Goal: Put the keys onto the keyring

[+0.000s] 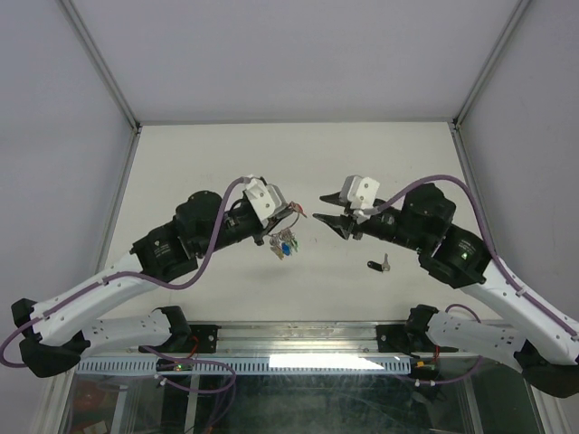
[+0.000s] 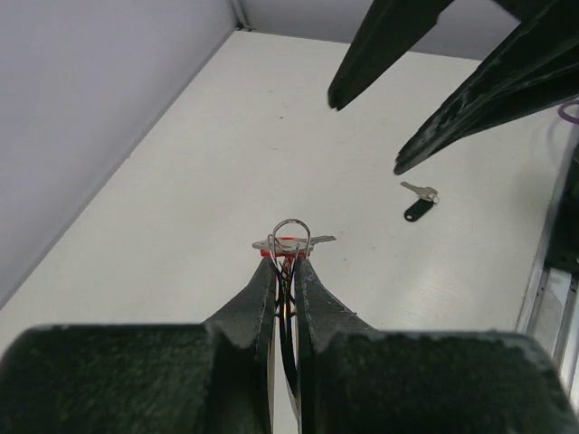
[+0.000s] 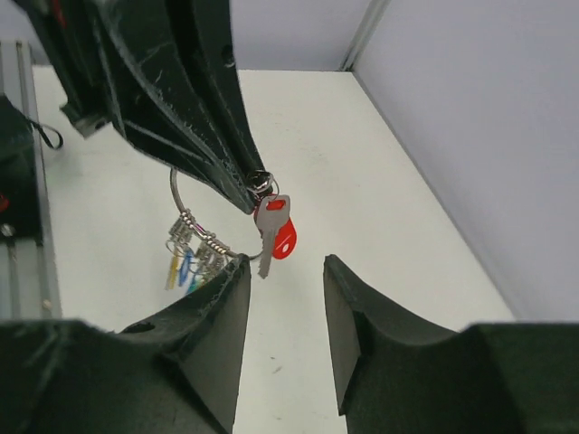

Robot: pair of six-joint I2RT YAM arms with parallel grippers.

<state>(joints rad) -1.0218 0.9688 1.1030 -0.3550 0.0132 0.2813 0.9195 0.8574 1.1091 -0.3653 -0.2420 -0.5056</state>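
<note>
Top external view: the left gripper (image 1: 296, 215) is clamped on the keyring (image 3: 201, 231) and holds it above the table (image 1: 181, 163), with the bunch of tagged keys hanging below. The red-tagged key (image 3: 274, 228) hangs at its fingertips; I cannot tell whether it is fully threaded. The right gripper (image 1: 319, 206) faces it, jaws apart and empty. The black-tagged key (image 1: 377, 265) lies near on the table. I judge the held keyring comes next: the right gripper must move in close to it. Nothing seems to block the way.

Bright, even light; near pincer fingers blurred.
</note>
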